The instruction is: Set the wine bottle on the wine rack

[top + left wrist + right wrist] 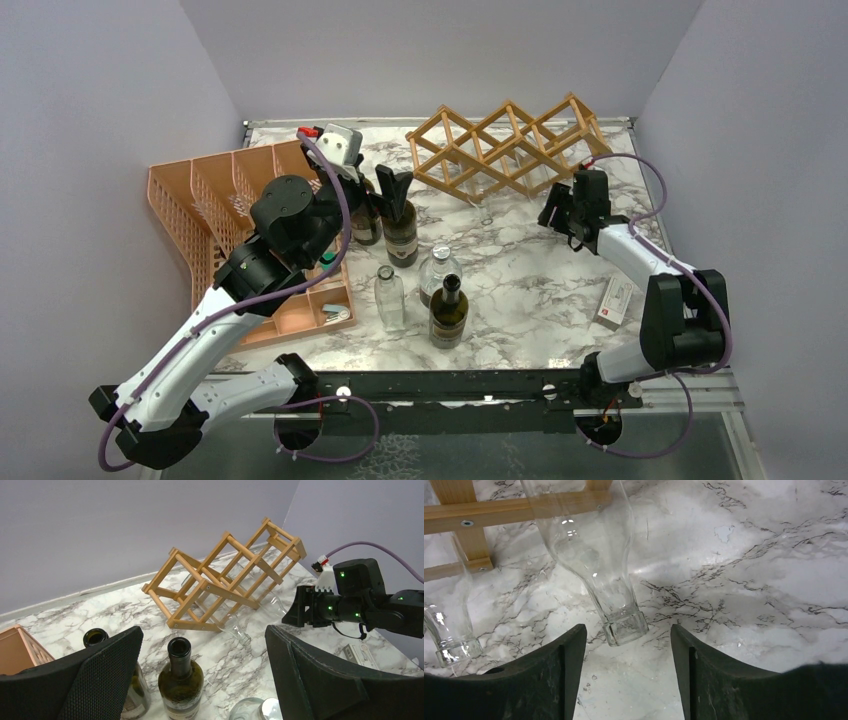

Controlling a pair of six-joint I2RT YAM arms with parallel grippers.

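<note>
The dark wine bottle (181, 680) stands upright on the marble surface (540, 270), low in the left wrist view. The wide-spread left tool (394, 188) frames it, seemingly without contact. The wine rack (510, 145) sits top centre in the overhead view. The right tool (628, 635), also wide, flanks the neck of a clear bottle (594, 555) lying in the rack.

Rack (499, 512): pale bare wood, smooth, matt, with small metal screw heads.
Table (540, 280): marble-look top, smooth, faintly glossy.
Clear bottle (594, 565): colourless glass, glossy.
Dark bottle (181, 680): green glass, shiny.
Organizer (185, 205): orange plastic mesh, matt.
Left fingers (107, 665): black, matt, with finely textured faces.
</note>
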